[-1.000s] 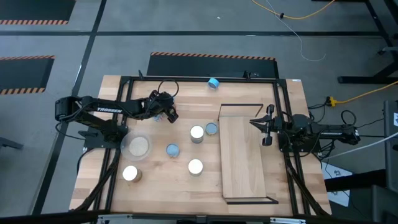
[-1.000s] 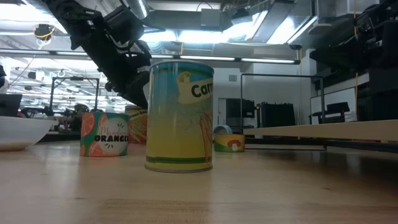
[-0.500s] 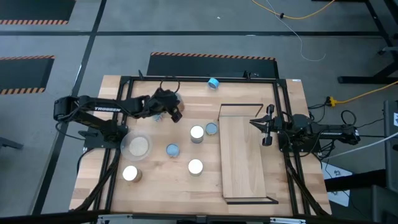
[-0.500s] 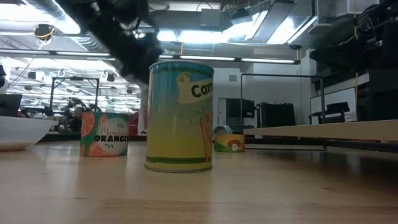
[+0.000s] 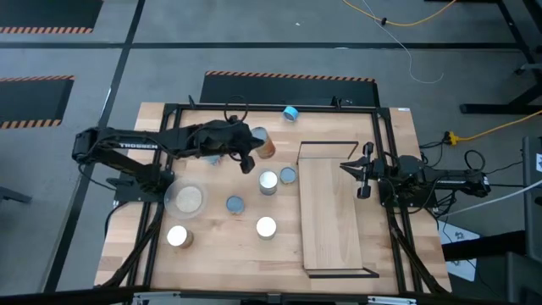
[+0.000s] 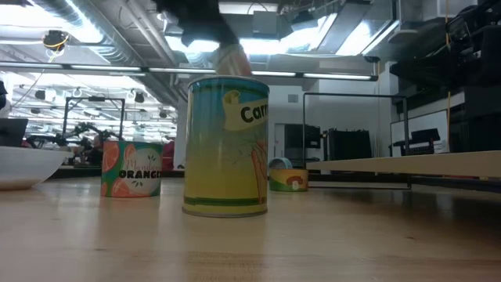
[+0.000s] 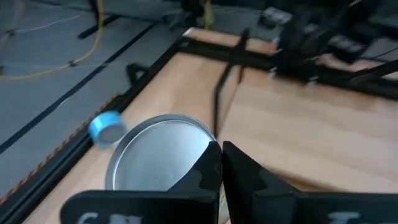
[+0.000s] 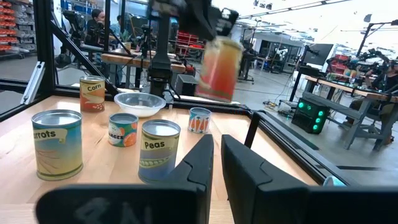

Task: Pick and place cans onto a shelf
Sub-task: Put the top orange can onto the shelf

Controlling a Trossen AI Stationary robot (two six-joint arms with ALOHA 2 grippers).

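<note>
1. Left end effector [image 5: 246, 152] grips an orange-sided can [image 5: 263, 145], its fingers closed on it, holding it tilted above the tabletop [image 5: 212, 254] near the far edge.
2. Right end effector [image 5: 362, 176], fingers nearly together and holding nothing, waits over the far end of the shelf [image 5: 330, 212].
3. Shelf: a pale wood board with black end frames, bare.
4. Clear bowl [image 5: 187, 200] sits near the left arm; contents unclear.
5. Six cans stand on the tabletop: carrots [image 8: 57, 144], corn [image 8: 92, 93], peas [image 8: 160, 149], oranges [image 8: 123, 129], a short orange-and-green tin and a small white-and-red patterned can.
</note>
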